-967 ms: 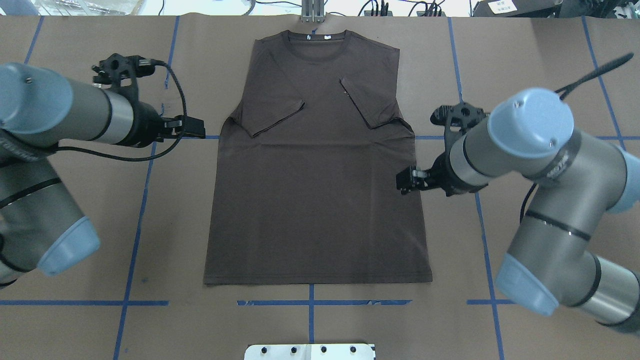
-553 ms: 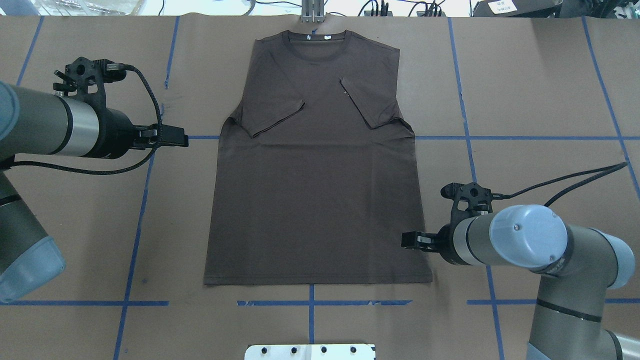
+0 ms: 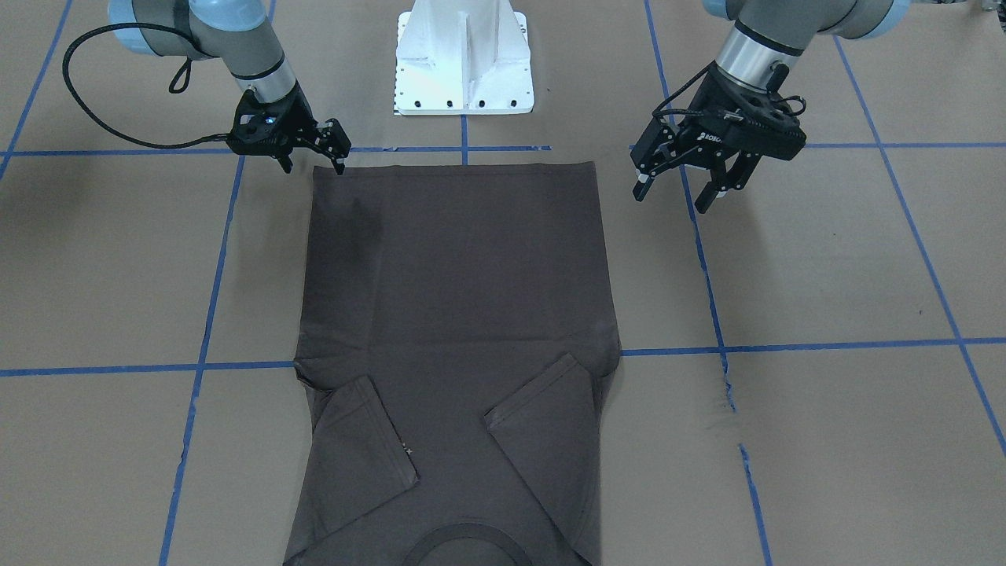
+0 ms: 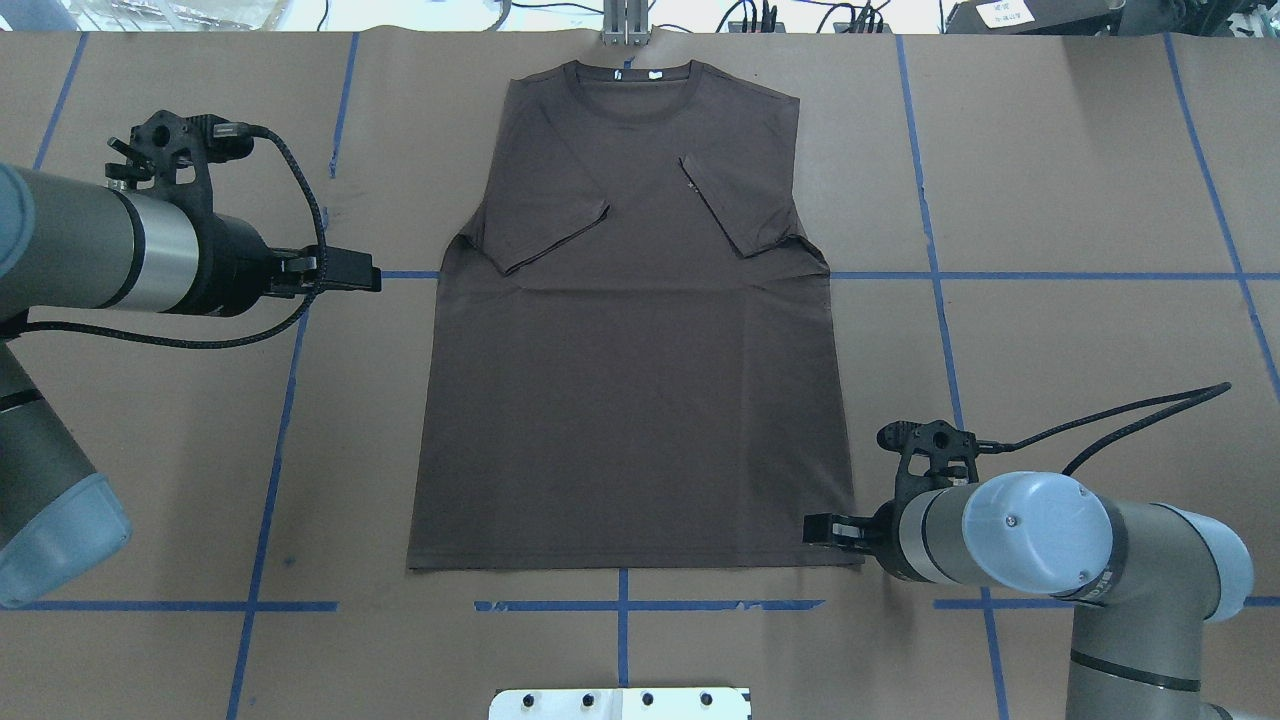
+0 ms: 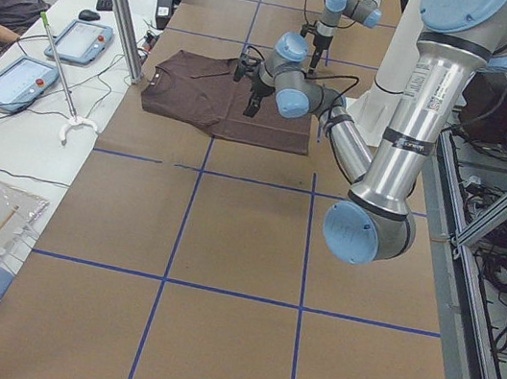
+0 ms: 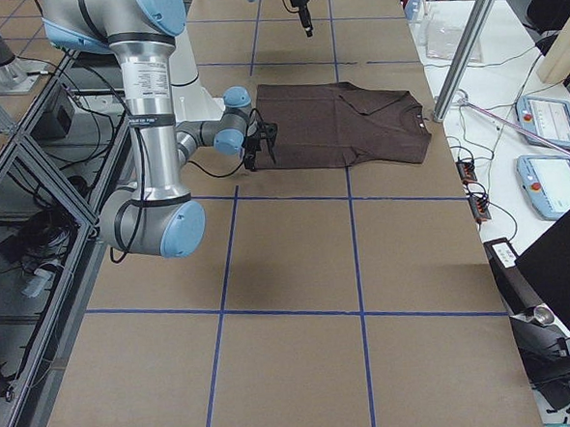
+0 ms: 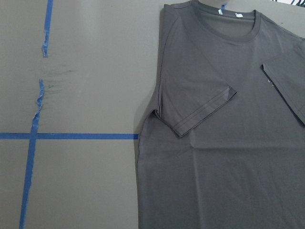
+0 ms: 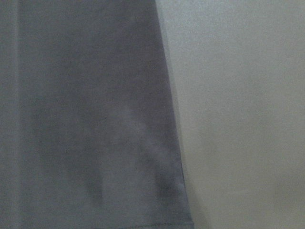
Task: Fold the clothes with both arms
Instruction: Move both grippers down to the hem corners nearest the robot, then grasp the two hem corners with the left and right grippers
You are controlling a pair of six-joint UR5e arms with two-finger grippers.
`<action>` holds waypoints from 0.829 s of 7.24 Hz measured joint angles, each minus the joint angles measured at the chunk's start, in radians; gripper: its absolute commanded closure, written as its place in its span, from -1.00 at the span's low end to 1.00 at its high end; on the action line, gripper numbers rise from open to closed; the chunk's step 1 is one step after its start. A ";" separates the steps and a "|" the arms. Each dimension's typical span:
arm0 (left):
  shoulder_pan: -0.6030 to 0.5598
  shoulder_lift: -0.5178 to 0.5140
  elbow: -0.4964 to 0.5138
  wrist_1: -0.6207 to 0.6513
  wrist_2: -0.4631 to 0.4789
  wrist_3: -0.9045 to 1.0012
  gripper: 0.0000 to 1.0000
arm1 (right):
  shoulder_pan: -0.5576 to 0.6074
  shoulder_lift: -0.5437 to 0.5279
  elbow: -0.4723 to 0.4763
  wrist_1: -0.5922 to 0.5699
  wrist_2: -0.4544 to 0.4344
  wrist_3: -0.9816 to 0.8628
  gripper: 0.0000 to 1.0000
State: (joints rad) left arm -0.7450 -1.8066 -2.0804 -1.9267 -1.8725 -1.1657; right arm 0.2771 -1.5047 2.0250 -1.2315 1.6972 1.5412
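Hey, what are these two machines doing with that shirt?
A dark T-shirt lies flat on the table, sleeves already tucked in, partway through being folded. The robot's right claw, open, is at a bottom hem corner. Its left claw, also open, hovers beside the shirt, holding nothing.

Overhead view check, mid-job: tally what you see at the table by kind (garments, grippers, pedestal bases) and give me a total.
Garments: 1, the T-shirt, lying flat with both sleeves folded in
Grippers: 2, the left gripper and the right gripper, both open
Pedestal bases: 1, the white base
Total: 4
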 measured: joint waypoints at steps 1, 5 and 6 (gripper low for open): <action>0.000 -0.001 0.000 0.000 0.000 0.000 -1.00 | -0.010 0.006 -0.014 -0.001 0.001 0.000 -0.97; -0.001 -0.002 -0.001 0.000 -0.001 0.000 -1.00 | -0.022 0.023 -0.044 -0.002 0.003 -0.001 0.28; -0.002 -0.002 0.000 0.000 -0.001 0.000 -1.00 | -0.022 0.025 -0.046 -0.002 0.006 -0.002 0.53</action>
State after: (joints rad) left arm -0.7465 -1.8083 -2.0807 -1.9267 -1.8734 -1.1658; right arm 0.2549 -1.4798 1.9791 -1.2333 1.7034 1.5394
